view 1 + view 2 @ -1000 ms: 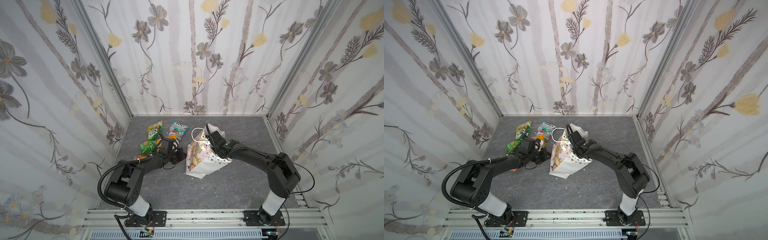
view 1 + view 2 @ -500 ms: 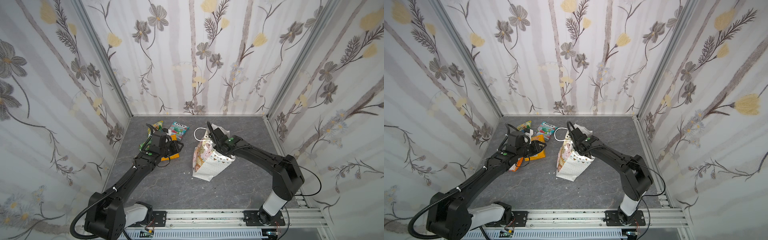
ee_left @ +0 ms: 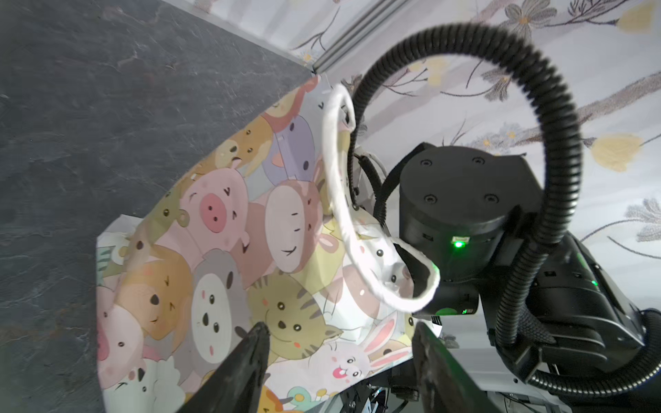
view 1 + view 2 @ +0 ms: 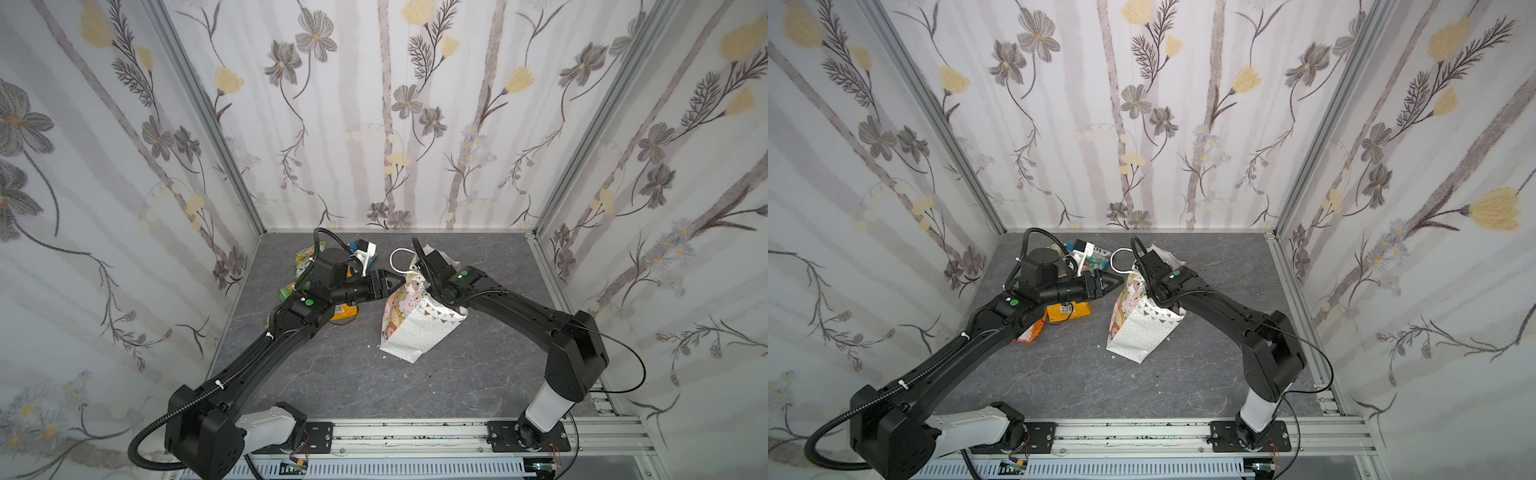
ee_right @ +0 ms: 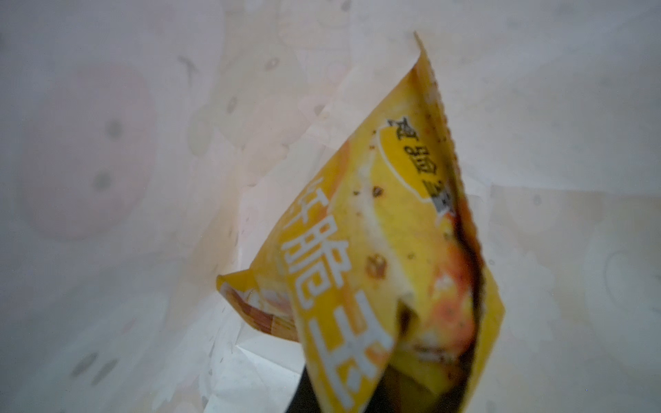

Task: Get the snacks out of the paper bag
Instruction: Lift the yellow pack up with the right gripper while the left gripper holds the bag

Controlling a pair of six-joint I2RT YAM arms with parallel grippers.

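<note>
The paper bag (image 4: 411, 328) (image 4: 1138, 332) stands tilted on the grey table in both top views, its animal side (image 3: 221, 232) filling the left wrist view. My right gripper (image 5: 375, 386) is deep inside the bag, shut on a yellow triangular pouch (image 5: 375, 232); the bag hides it from above. My left gripper (image 4: 388, 282) (image 3: 338, 332) points at the bag's upper side near the cord handle (image 3: 339, 196), open and holding nothing. Left of the bag lie snacks: a yellow-green packet (image 4: 305, 257), a green one (image 4: 286, 291), an orange-yellow one (image 4: 1069, 311), a small orange one (image 4: 1030, 332) and a teal one (image 4: 1098, 257).
Flowered walls close the back and both sides, close behind the snack pile. A metal rail (image 4: 415, 432) carrying both arm bases runs along the front. Bare grey table (image 4: 374, 386) lies in front of the bag, with a few small white scraps on it.
My left gripper opened and left the orange-yellow packet on the table by the pile, then swung right toward the bag. The right gripper stayed inside the bag, which shifted slightly right.
</note>
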